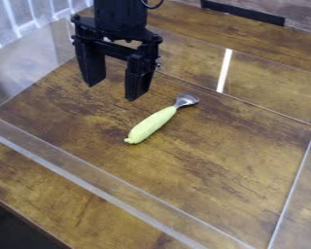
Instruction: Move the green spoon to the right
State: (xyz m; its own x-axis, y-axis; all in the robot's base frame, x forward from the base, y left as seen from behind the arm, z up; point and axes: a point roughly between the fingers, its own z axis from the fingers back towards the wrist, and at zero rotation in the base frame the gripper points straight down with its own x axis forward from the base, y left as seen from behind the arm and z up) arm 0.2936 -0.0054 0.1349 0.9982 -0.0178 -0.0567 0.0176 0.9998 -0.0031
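Note:
The green spoon [158,121] lies flat on the wooden table, its thick yellow-green handle pointing to the lower left and its small silver bowl [186,101] to the upper right. My black gripper [116,81] hangs above the table to the upper left of the spoon. Its two fingers [137,80] point down and stand apart, open, with nothing between them. The gripper does not touch the spoon.
The wooden table [224,165] is ringed by low clear acrylic walls, with one edge [67,160] running across the front left and another [298,185] at the right. A bright glare streak [225,70] marks the surface to the right of the gripper.

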